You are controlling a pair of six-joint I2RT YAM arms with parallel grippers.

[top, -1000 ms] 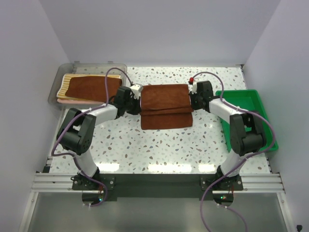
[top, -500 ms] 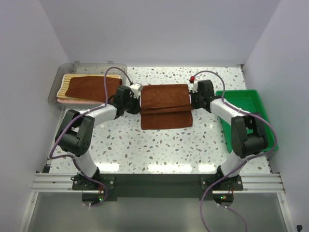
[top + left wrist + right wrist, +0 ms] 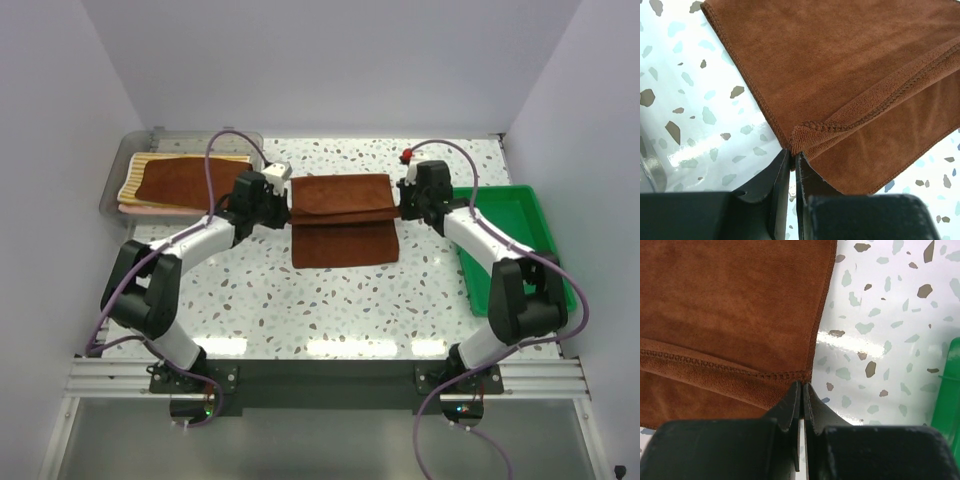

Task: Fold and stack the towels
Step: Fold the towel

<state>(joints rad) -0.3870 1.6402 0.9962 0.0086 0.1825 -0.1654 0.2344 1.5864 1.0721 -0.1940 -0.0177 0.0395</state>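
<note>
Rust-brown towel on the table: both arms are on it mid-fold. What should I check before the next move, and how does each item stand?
1. Grip of the left gripper on the rust-brown towel: ok, jaws nearly closed on a folded corner at its left side.
2. Grip of the right gripper on the towel's right edge: ok, tips closed at the hem.
3. Both grips level with each other in the top view: ok.
4. Lower layer lying flat on the table: ok.
5. How many layers each grip has caught: cannot tell.
6. The green tray and the stack in the clear bin apart from this towel: ok.
</note>
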